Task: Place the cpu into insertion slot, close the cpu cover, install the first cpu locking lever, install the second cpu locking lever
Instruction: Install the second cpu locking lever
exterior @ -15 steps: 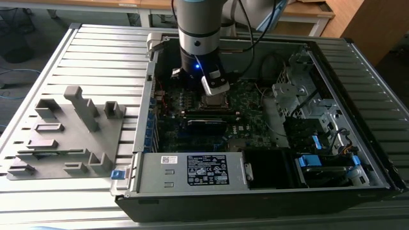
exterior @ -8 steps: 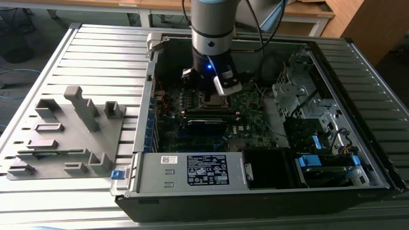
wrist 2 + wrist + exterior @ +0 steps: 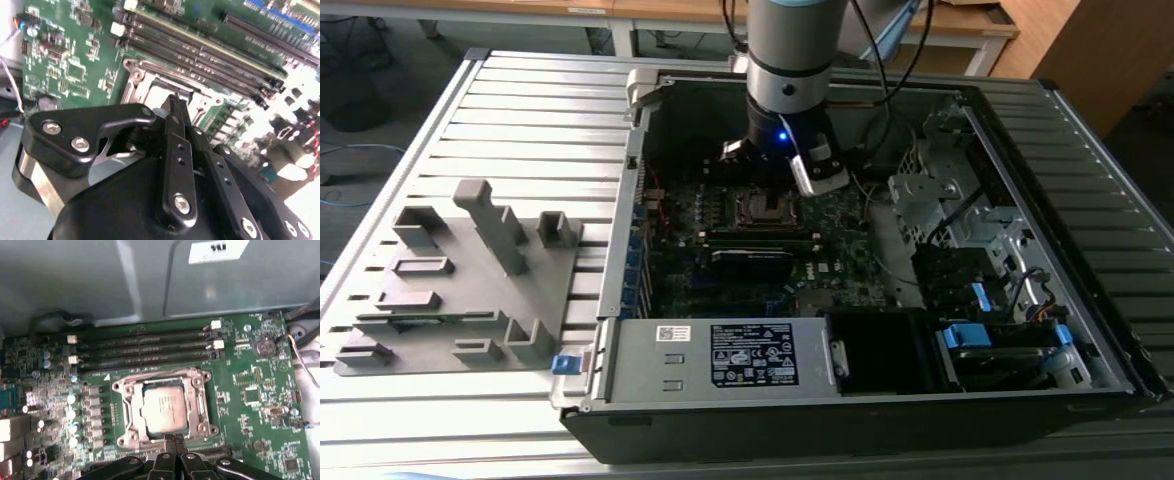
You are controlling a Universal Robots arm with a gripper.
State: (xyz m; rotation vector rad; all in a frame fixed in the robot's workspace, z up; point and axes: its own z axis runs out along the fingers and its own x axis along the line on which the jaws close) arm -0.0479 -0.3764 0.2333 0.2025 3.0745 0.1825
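since the cpu [image 3: 165, 409] already sits under the cover [image 3: 131, 410], my fingers [image 3: 172, 441], pressed together, seemingly touch its lower edge.

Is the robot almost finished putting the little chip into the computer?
Partly. The flat grey square cpu already sits in the silvery-rimmed insertion slot, and the thin silvery metal cpu cover looks lowered around it. The black gripper is at the socket's edge. I cannot tell whether either locking lever is fastened.

Cpu [image 3: 166, 409] in insertion slot [image 3: 131, 416], cpu cover [image 3: 165, 385] over it; memory slots [image 3: 145, 347] beside slot.
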